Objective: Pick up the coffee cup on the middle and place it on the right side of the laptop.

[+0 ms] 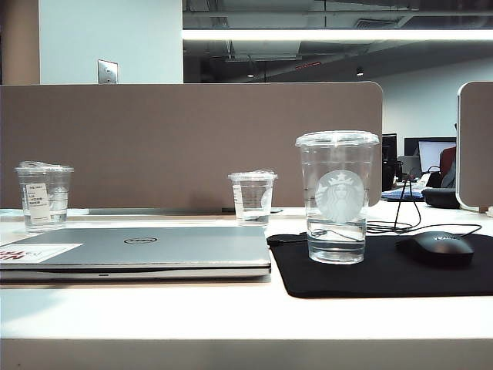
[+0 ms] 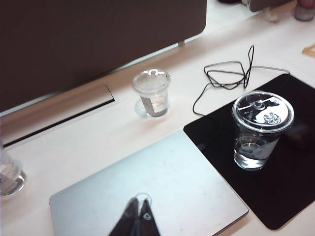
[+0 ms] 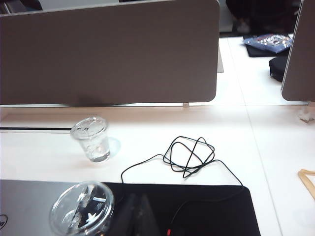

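The coffee cup (image 1: 339, 196), tall clear plastic with a white siren logo and a flat lid, stands upright on a black mouse pad (image 1: 385, 274) just right of the closed silver laptop (image 1: 154, 247). It holds a little clear liquid. In the left wrist view the cup (image 2: 260, 130) is well off to the side. My left gripper (image 2: 139, 200) hangs shut and empty above the laptop lid (image 2: 162, 187). In the right wrist view my right gripper (image 3: 139, 197) looks shut and empty over the pad (image 3: 206, 211), close beside the cup (image 3: 81, 209). Neither arm shows in the exterior view.
A small clear cup (image 1: 253, 196) stands behind the laptop near the brown partition (image 1: 192, 146). A labelled clear cup (image 1: 45, 195) stands at the far left. A black mouse (image 1: 441, 248) lies on the pad, with a coiled black cable (image 3: 189, 156) behind it.
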